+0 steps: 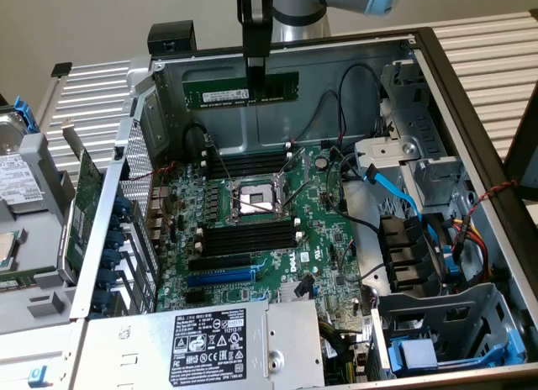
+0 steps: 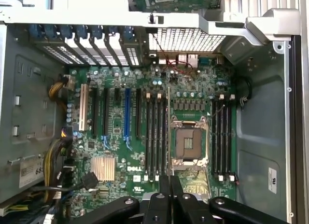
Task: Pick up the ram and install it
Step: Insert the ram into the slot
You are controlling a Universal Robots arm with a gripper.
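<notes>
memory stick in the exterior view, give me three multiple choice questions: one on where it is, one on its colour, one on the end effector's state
1. Where is the memory stick relative to the motherboard?
A. lying flat on it
B. held in the air above it
C. plugged into it

2. What colour is the stick's board?
A. green
B. yellow
C. purple

3. How is the end effector?
A. open, holding nothing
B. shut on the memory stick
C. shut on nothing

Answers:
1 B: the stick hangs clear above the board near the case's back wall.
2 A: its long face is green.
3 B: it clamps the stick at its top edge.
</notes>
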